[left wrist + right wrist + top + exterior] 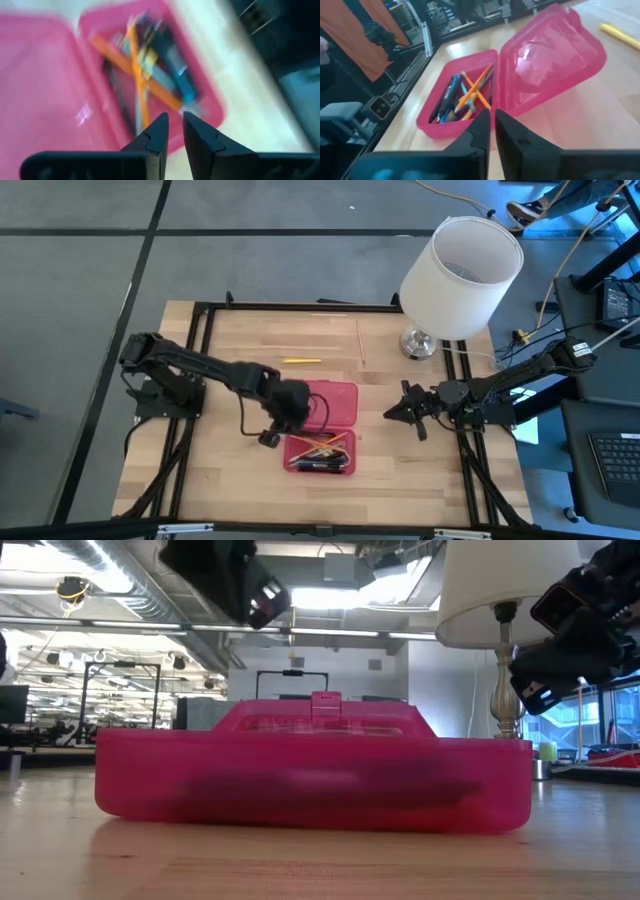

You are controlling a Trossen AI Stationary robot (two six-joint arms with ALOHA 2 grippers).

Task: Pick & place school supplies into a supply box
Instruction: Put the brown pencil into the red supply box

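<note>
The supply box is a red-pink plastic case lying open on the table. Its tray (320, 452) holds several pens and pencils (145, 75), orange, blue and black among them. Its lid (335, 400) is folded back flat toward the far edge. A yellow pencil (300, 361) lies alone on the wood beyond the lid. My left gripper (175, 131) hovers above the box (310, 780), over where lid and tray meet, with a narrow gap between its fingers and nothing in it. My right gripper (492, 125) is shut and empty, right of the box (460, 97), pointing at it.
A white-shaded lamp (460, 275) stands on a metal base at the table's far right corner. A thin pale stick (360, 345) lies near the far edge. Bare wood lies left of the box and along the near edge.
</note>
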